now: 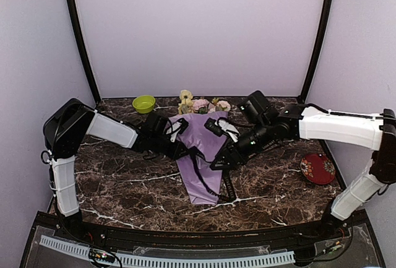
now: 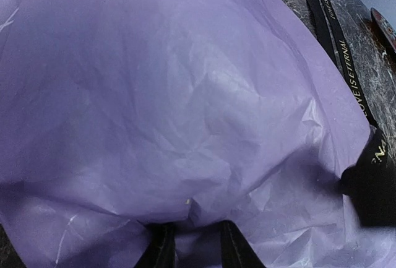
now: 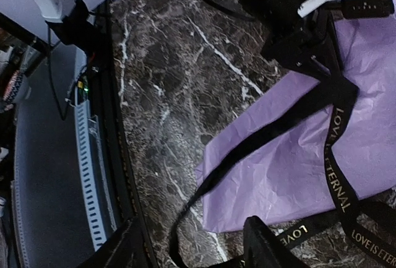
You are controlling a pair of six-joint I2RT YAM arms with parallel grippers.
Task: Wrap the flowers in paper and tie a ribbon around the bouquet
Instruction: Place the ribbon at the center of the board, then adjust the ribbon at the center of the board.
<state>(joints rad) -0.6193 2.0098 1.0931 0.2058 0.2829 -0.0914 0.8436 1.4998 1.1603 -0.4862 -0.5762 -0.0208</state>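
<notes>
Right gripper (image 3: 198,238): jaws wide. A thin tail of the long black ribbon with gold lettering (image 3: 338,150) lies loose in the gap, touching neither finger as far as I can see. It is not held.

Left gripper (image 2: 197,244): jaws narrow, with creased paper packed between the fingers (image 2: 164,248). This looks like a pinch on the wrap's left edge; I judge it held, not certain.

The cone-shaped bouquet of lilac tissue paper (image 1: 201,156) lies flat on the dark brown marble table (image 1: 117,184). Its long axis runs far to near. The pale pink and yellow flowers (image 1: 199,103) sit at the wide far end and the point aims at the arm bases.

The ribbon runs slantwise down from the cone's waist, more along that axis than square to it. Its tails trail off the cone's right side and down toward the near edge, right by the right jaws.

Key relation: the loose tail sits directly between and under the right fingers, with the rest of the ribbon running up and away over the paper. The right arm is clearly nearer the tails, and the left is occupied steadying the cone. Judgement: tying not finished, no knot visible.

A small lime-green bowl (image 1: 143,103) and a flat red round disc (image 1: 317,169) sit well apart from the work.
</notes>
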